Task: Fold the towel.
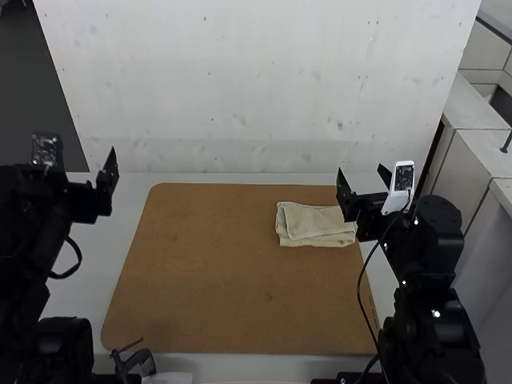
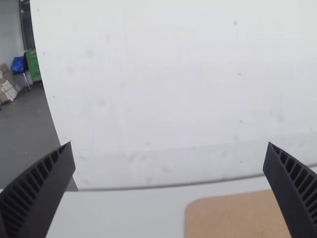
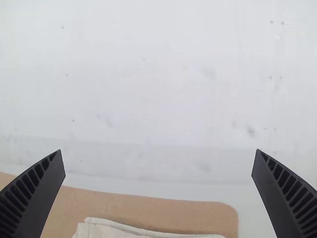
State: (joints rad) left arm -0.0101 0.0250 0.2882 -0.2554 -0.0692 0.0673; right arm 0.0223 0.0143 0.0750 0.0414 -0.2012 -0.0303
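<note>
In the high view, the cream towel (image 1: 308, 220) lies folded in a small, uneven layered bundle on the right part of the brown board. My right gripper (image 1: 362, 170) is open above the board's right edge, close to the towel, whose right end it partly covers. My left gripper (image 1: 85, 166) is raised off the board's left side, far from the towel. The left wrist view has my left gripper (image 2: 169, 144) open with nothing between its fingers. From the right wrist, the towel (image 3: 111, 231) appears low down, apart from my open right gripper (image 3: 158, 150).
The brown board (image 1: 200, 272) covers most of the white table (image 1: 76, 232). A pale upright panel (image 1: 256, 96) stands along the table's far edge. A dark clamp-like item (image 1: 134, 362) sits at the near left edge. A thin cable hangs by the right arm.
</note>
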